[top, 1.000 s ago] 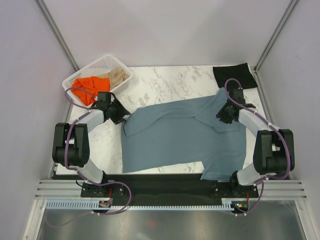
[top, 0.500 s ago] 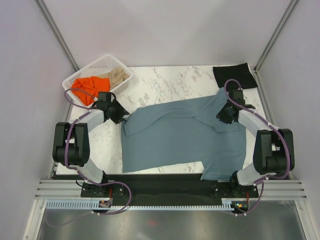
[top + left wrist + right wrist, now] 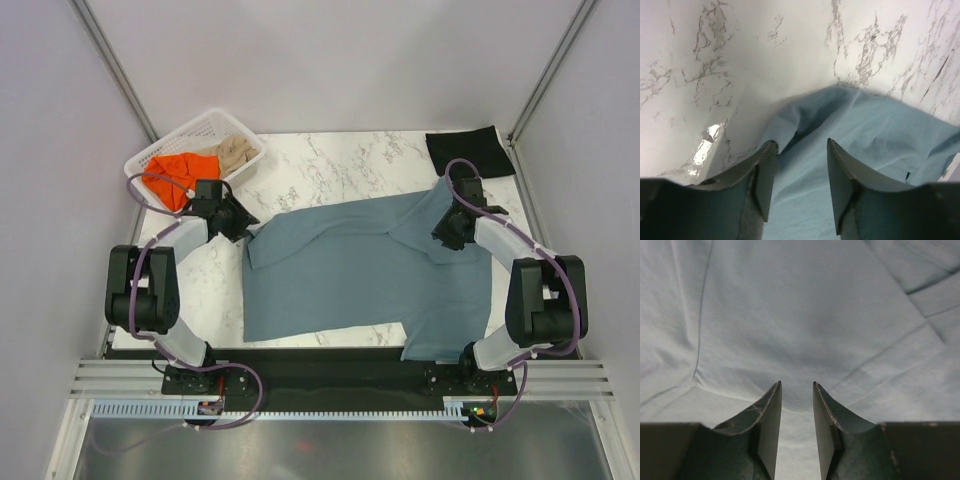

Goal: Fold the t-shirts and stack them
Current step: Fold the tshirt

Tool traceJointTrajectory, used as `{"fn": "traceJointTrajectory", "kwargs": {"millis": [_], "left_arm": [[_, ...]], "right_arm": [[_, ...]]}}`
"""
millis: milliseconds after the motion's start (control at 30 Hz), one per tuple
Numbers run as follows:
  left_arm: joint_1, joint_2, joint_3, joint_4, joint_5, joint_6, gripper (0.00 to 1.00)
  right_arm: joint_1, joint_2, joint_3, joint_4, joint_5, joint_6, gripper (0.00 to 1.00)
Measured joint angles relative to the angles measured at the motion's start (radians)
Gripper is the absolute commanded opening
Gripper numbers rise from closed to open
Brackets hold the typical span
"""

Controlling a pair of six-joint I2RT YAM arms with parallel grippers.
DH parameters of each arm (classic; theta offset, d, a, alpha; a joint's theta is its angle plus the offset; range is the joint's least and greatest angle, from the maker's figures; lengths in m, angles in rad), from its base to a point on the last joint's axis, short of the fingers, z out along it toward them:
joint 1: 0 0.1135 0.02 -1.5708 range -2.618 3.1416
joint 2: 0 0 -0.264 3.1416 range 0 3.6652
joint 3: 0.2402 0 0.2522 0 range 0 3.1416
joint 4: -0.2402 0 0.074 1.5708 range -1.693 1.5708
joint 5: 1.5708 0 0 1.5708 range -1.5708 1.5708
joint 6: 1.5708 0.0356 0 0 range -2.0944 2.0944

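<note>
A slate blue-grey t-shirt [image 3: 360, 270] lies spread out on the marble table [image 3: 320, 165]. My left gripper [image 3: 238, 222] sits at the shirt's far left corner. In the left wrist view the left gripper [image 3: 800, 150] is open, its fingers straddling the blue cloth [image 3: 875, 140] near its edge. My right gripper [image 3: 446, 236] rests over the shirt's right upper part. The right wrist view shows the right gripper [image 3: 797, 387] with a narrow gap between its jaws and the cloth [image 3: 800, 315] lying flat beneath. A folded black t-shirt [image 3: 463, 150] lies at the back right.
A white lattice basket [image 3: 205, 128] at the back left holds an orange t-shirt [image 3: 172, 176] and a beige t-shirt [image 3: 232, 152]. Grey walls enclose the table on three sides. A black strip [image 3: 330, 358] runs along the near edge by the arm bases.
My left gripper has shifted slightly toward the back at the shirt's corner, and the shirt's left edge has moved a little with it. The right arm has barely moved.
</note>
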Motion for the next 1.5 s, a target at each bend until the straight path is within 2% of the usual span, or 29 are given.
{"fn": "traceJointTrajectory", "kwargs": {"millis": [133,400,567,700,967,1200,1500], "left_arm": [[-0.003,-0.081,0.0,-0.023,-0.043,0.012,0.57],[-0.058,-0.324,-0.004,-0.142,-0.156,0.008,0.6],[-0.101,-0.438,-0.09,-0.167,-0.169,-0.1,0.59],[-0.148,-0.421,-0.11,-0.195,-0.166,-0.181,0.53],[-0.266,-0.344,-0.121,-0.203,-0.178,-0.252,0.52],[-0.271,-0.232,-0.136,-0.211,-0.209,-0.254,0.53],[-0.281,-0.182,-0.137,-0.21,-0.274,-0.253,0.53]], "right_arm": [[-0.03,-0.001,0.049,-0.089,0.064,0.049,0.42],[-0.195,-0.019,0.055,-0.145,0.125,0.087,0.42],[-0.224,0.019,0.069,-0.153,0.13,0.087,0.41],[-0.237,0.067,0.082,-0.149,0.134,0.088,0.41],[-0.256,0.108,0.063,-0.109,0.14,0.099,0.41],[-0.282,0.126,0.019,-0.066,0.145,0.106,0.4],[-0.311,0.095,-0.028,-0.01,0.139,0.132,0.37]]}}
